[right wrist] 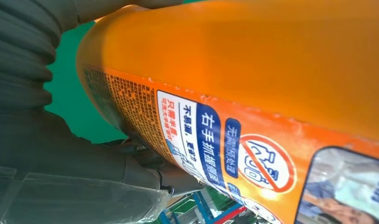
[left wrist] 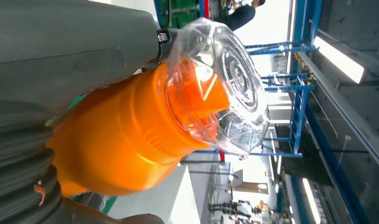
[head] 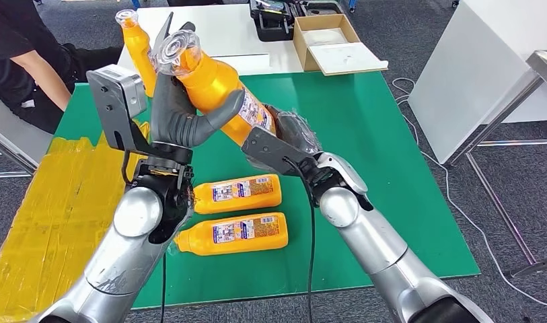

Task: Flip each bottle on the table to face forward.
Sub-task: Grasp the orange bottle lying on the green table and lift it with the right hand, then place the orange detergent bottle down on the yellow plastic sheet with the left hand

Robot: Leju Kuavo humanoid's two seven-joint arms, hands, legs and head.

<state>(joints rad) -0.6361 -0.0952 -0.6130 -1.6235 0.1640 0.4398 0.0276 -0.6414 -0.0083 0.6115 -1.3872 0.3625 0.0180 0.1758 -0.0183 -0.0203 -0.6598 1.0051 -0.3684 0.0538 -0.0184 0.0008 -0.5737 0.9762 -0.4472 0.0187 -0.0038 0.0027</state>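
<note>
A green mat covers the table. Above its middle, the orange plastic bottle with a clear cap is held aloft, tilted — left hand fingers open round its upper part, right hand gripping its base. It looks stiff, smooth, probably slippery; the narrow neck seems the securest hold. Two like bottles lie near the front edge.

Grey carpet floor, white table behind
</note>
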